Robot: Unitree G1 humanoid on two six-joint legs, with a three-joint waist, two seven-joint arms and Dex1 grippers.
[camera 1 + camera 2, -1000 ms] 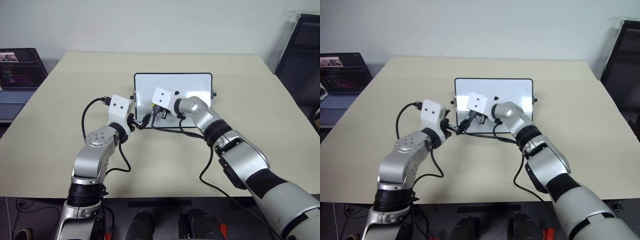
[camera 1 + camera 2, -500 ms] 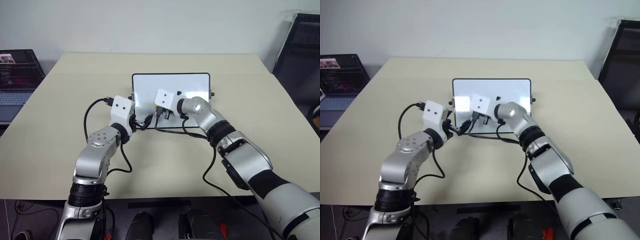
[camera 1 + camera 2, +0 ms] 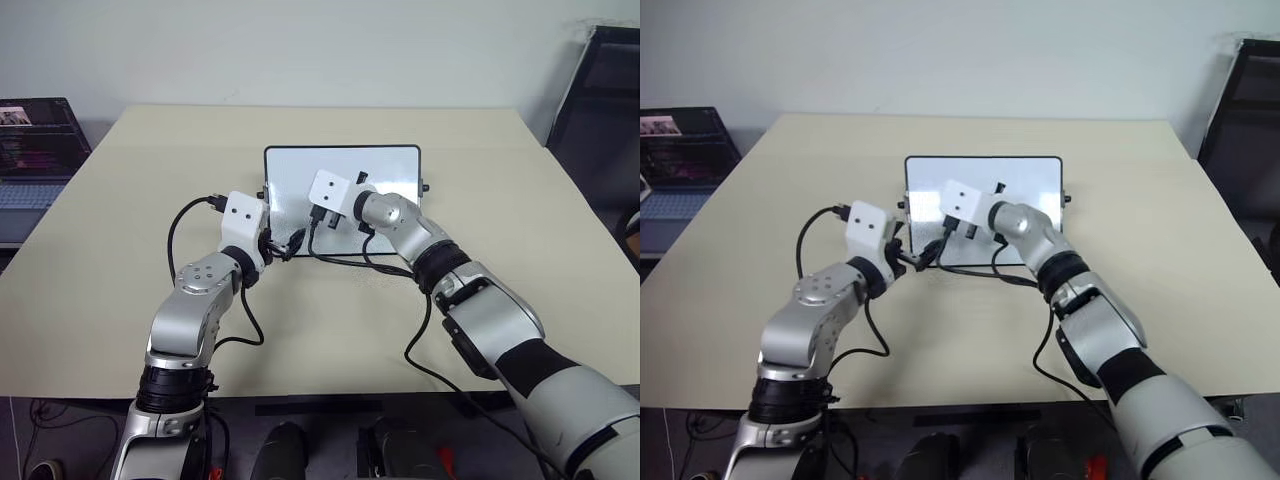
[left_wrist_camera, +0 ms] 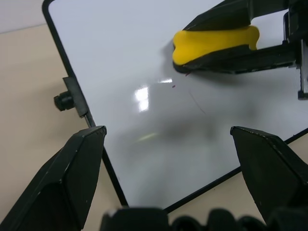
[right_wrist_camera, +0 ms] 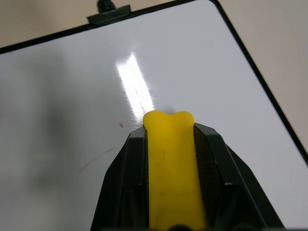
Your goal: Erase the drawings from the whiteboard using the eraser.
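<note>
Head view: our right tool (image 3: 318, 222) hangs over the whiteboard (image 3: 390, 165) on the surface (image 3: 520, 210). Left wrist view: our left tool (image 4: 168, 159), jaws wide and empty, faces the board's near edge. Right wrist view: the right tool clamps the eraser (image 5: 171, 163); a faint speck of the drawings (image 5: 121, 125) lies just beside it, so we should press flat and sweep across it.

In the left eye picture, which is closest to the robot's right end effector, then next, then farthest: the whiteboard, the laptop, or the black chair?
1. The whiteboard, right under the right end effector, mid-table.
2. The black chair, past the table's right edge.
3. The laptop, beyond the table's left edge, farthest.
</note>
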